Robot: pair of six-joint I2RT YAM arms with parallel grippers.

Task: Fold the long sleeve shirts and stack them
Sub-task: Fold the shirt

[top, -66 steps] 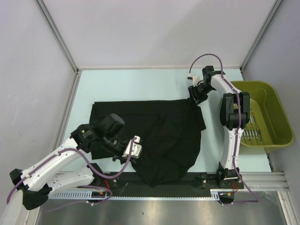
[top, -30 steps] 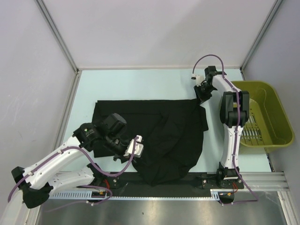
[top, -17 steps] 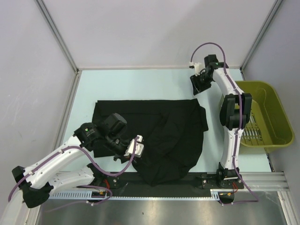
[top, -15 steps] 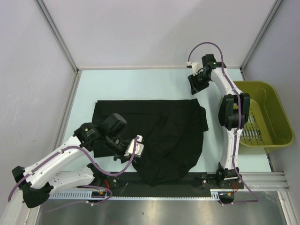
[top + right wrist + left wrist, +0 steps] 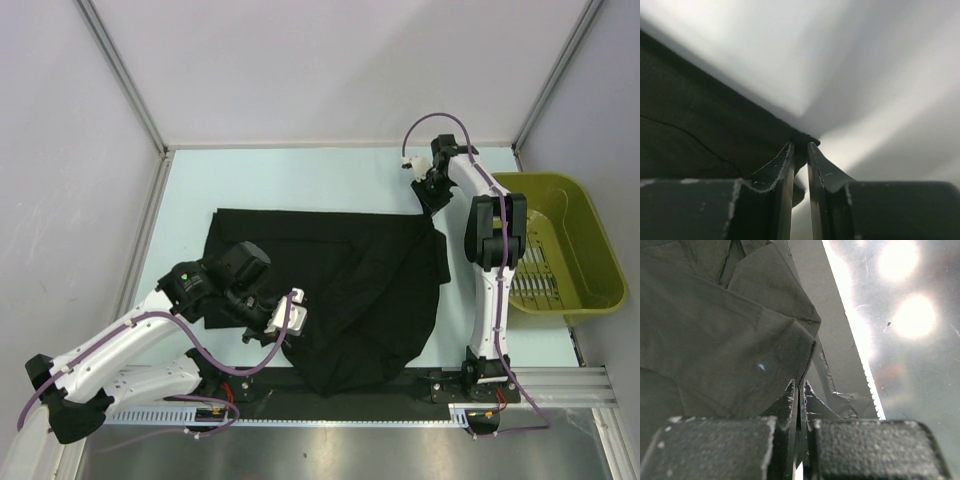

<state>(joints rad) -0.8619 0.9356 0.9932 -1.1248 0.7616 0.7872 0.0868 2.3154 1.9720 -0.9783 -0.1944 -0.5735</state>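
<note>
- Shirt (image 5: 350, 280) lies rumpled and spread over the centre of the table (image 5: 300, 180), one layer lapped over another.
- Left gripper (image 5: 285, 318) is clamped tight on a fold at the shirt's 8 o'clock.
- Right gripper (image 5: 431, 200) pinches the hem at the shirt's 1 o'clock corner, jaws nearly together.
- To flatten well, I judge both grips should draw apart, low over the table, slowly enough that neither thin pinch slips.
- Basket (image 5: 590, 250) sits at 3 o'clock, and the right arm should stay off it.
- No brand, label or writing can be read.
</note>
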